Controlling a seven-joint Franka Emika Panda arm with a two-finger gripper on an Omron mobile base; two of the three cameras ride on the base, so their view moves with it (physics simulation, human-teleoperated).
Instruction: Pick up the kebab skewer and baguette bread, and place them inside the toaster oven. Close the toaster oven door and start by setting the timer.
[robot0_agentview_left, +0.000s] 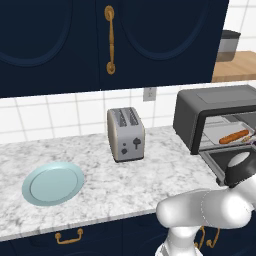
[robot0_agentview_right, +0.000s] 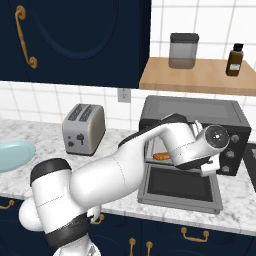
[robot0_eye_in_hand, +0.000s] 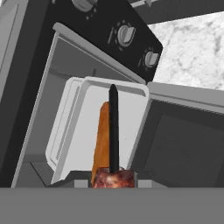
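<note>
- Orange-brown against pale metal, the baguette bread (robot0_eye_in_hand: 101, 135) already lay on the tray (robot0_eye_in_hand: 70, 131) inside the toaster oven (robot0_agentview_right: 200, 112); from the left base view it showed through the open mouth.
- My fingers (robot0_eye_in_hand: 113, 178) were clenched on the kebab skewer (robot0_eye_in_hand: 113, 127), its red-brown meat chunks squeezed between them and the dark stick pointing straight ahead over the tray, alongside the loaf.
- I judged the step to be laying the skewer in beside the bread. To do it well, I would have kept the stick level and parallel to the loaf, lowered it until it rested on bare tray, and only then let go, so it neither rolled nor ended up lying on the baguette.
- Free tray lay to one side of the loaf; that seemed the better landing spot.
- Edges to mind: the roof of the oven mouth above my wrist, the raised tray rim, and the toaster oven door (robot0_agentview_right: 180, 186), dropped flat and jutting out over the tabletop (robot0_agentview_left: 100, 185) beneath my arm.
- Withdrawal room looked open straight back over the door; the silver toaster (robot0_agentview_left: 125, 134) and the plate (robot0_agentview_left: 53, 183) stood well apart from it.
</note>
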